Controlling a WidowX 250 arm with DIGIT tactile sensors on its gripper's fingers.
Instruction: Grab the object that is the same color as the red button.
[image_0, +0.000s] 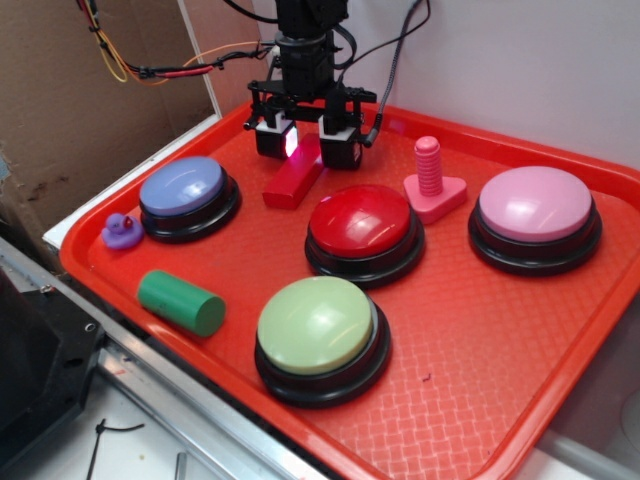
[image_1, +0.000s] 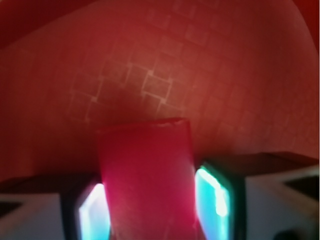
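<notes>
The red block (image_0: 292, 181) lies on the red tray (image_0: 470, 360), behind and to the left of the red button (image_0: 362, 222). My gripper (image_0: 307, 152) points straight down over the block's far end, with one finger on each side of it. In the wrist view the block (image_1: 145, 175) fills the gap between the glowing pads (image_1: 214, 197), which press against its sides. The gripper (image_1: 150, 210) is shut on the block, which still rests on the tray.
On the tray there are also a pink bolt on a triangular base (image_0: 433, 182), a pink button (image_0: 534, 213), a pale green button (image_0: 320, 333), a blue button (image_0: 186, 194), a purple duck (image_0: 121, 231) and a green cylinder (image_0: 180, 301). The tray's rim runs close behind the gripper.
</notes>
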